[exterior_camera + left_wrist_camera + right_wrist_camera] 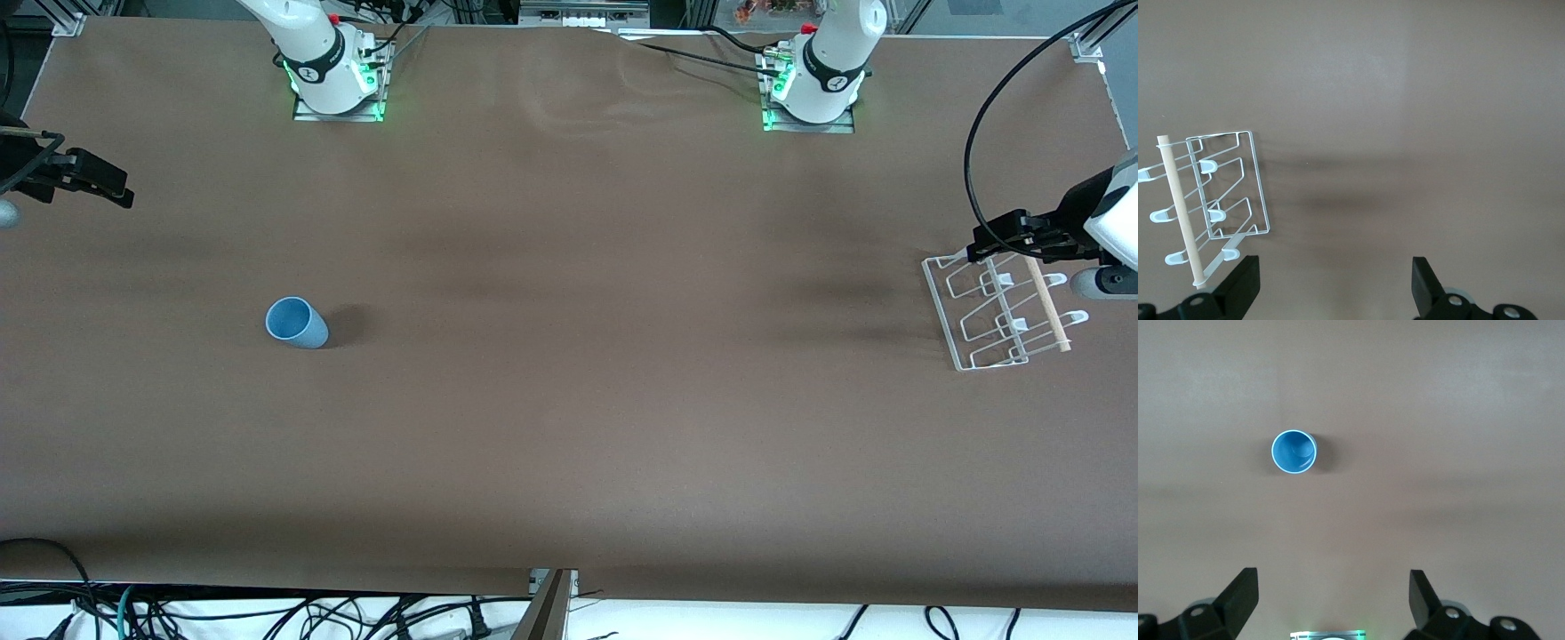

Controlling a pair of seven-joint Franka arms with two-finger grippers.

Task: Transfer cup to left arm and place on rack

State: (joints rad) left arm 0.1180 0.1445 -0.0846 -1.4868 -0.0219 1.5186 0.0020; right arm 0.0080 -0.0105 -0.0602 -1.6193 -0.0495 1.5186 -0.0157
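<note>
The light-blue cup stands upright, mouth up, on the brown table toward the right arm's end. It also shows in the right wrist view, well ahead of my right gripper. That gripper is open and empty. In the front view the right gripper hangs high at the table's end. The white wire rack with its wooden dowel lies at the left arm's end. My left gripper hovers over the rack's edge, open and empty. The left wrist view shows the rack beside the left gripper.
The two arm bases with green lights stand along the table edge farthest from the front camera. A black cable loops above the rack end. Cables hang below the table's near edge.
</note>
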